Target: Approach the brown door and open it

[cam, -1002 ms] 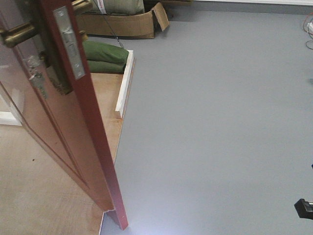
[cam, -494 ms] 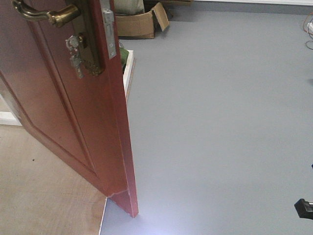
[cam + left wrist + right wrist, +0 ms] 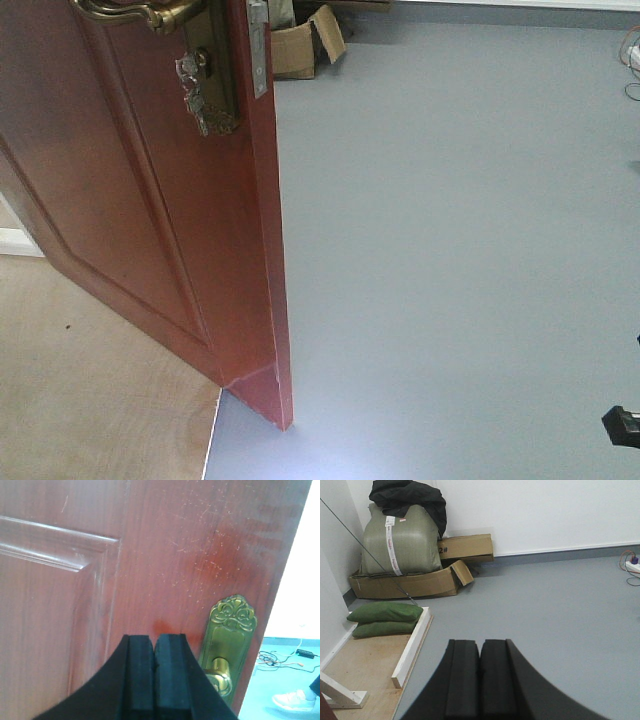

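On cardboard box, "2#", brown door ajar

The claw sits with its two black pads pressed together, close to the face of the door. A raised panel moulding runs across the door's left half. Just right of the claw is the ornate brass backplate. Past the door's edge, cables and a white shoe lie on the floor.

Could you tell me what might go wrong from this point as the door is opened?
The left gripper is shut near the door's glossy face, off the handle; a push may slip.
The keys hanging under the handle could snag.
The green bags on the floor may block the swing.
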Tool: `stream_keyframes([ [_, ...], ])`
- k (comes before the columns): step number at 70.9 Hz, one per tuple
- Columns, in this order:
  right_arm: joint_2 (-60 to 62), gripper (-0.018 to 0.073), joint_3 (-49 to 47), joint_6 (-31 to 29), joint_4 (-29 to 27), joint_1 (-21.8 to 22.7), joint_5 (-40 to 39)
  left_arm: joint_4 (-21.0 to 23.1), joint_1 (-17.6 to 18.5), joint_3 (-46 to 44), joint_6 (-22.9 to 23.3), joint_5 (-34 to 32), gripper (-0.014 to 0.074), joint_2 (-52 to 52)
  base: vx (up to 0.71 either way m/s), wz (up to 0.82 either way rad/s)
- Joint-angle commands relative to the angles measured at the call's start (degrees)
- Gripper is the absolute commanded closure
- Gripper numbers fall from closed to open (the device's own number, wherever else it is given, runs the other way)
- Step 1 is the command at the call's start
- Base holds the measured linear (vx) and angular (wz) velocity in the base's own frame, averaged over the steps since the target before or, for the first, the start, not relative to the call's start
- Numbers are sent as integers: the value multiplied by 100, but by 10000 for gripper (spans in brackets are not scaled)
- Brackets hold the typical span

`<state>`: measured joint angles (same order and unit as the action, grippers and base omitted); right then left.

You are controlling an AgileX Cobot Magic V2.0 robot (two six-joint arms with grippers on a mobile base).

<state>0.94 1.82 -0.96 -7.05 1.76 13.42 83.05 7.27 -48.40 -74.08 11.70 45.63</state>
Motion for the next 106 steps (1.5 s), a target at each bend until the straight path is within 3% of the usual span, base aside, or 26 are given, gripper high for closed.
stream_keyframes([
  [1,46,559,11,-51,25,-3,-456,93,46,-151,1,-7,586,-26,0,-1],
  [106,46,559,11,-51,25,-3,-456,93,46,-151,1,-7,586,-26,10,-7],
])
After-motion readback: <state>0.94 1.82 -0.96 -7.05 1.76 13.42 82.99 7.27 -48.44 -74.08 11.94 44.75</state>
